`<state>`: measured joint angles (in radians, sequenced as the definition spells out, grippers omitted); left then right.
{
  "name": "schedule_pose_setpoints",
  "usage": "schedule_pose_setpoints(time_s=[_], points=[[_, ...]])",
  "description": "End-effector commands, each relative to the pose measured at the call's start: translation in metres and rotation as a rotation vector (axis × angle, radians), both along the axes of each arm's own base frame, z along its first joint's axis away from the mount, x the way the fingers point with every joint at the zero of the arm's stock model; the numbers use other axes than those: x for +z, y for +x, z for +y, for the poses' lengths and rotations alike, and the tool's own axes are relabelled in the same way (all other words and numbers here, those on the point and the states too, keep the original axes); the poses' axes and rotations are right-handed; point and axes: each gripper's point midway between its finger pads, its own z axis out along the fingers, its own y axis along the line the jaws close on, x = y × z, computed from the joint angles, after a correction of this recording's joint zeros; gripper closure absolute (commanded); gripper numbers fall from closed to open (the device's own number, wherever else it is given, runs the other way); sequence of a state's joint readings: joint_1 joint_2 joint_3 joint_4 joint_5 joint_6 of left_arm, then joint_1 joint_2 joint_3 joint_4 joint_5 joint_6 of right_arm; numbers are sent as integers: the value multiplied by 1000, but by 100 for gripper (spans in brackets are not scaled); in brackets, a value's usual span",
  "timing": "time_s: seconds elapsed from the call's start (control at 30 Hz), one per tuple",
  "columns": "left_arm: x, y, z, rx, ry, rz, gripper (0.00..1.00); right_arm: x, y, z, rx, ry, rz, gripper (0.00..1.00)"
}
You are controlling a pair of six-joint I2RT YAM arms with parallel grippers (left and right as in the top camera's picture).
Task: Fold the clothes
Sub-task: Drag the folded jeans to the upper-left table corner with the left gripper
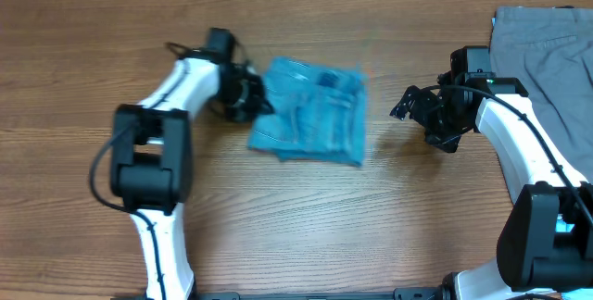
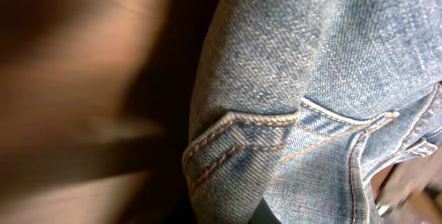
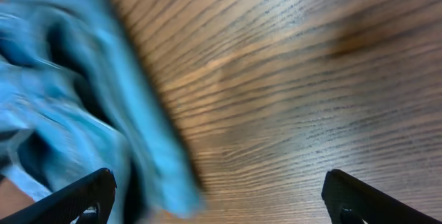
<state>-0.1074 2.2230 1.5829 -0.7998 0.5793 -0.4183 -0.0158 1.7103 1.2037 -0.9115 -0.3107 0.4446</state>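
Note:
The light blue jeans (image 1: 310,110) lie folded in a compact bundle on the wooden table (image 1: 306,217), slightly left of centre. My left gripper (image 1: 252,96) is at the bundle's left edge. In the left wrist view the denim (image 2: 311,79) with orange stitching fills the right part of the frame very close, and a dark finger tip (image 2: 266,215) shows under a fold, so the gripper looks shut on the jeans. My right gripper (image 1: 414,106) is open and empty, a short way right of the bundle. In the right wrist view its fingers (image 3: 217,200) are wide apart over bare wood, with the blurred jeans (image 3: 76,106) at the left.
A grey garment (image 1: 542,41) lies at the table's far right corner, behind my right arm. The table's far edge runs along the top of the overhead view.

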Motion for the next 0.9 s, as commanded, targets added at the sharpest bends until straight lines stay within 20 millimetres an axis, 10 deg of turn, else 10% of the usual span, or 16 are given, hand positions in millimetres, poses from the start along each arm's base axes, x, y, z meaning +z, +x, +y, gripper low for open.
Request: schedule_pose_setpoints(time_s=[0.0, 0.27, 0.4, 0.43, 0.47, 0.5, 0.87], points=[[-27, 13, 135, 290, 219, 48, 92, -2, -4, 3, 9, 4, 11, 0], [-27, -27, 321, 795, 188, 138, 74, -1, -1, 3, 12, 3, -3, 0], [-27, -68, 382, 966, 160, 181, 67, 0, 3, 3, 12, 3, -18, 0], [-27, -78, 394, 1006, 153, 197, 56, 0, 3, 3, 12, 3, -18, 0], [-27, -91, 404, 1047, 139, 217, 24, 0, 3, 3, 12, 3, -19, 0], [-26, -98, 410, 1070, 118, 225, 0, 0, 3, 3, 12, 3, -19, 0], [-16, -134, 392, 984, -22, 297, 0, 2, 11, 3, 12, 3, -55, 0]])
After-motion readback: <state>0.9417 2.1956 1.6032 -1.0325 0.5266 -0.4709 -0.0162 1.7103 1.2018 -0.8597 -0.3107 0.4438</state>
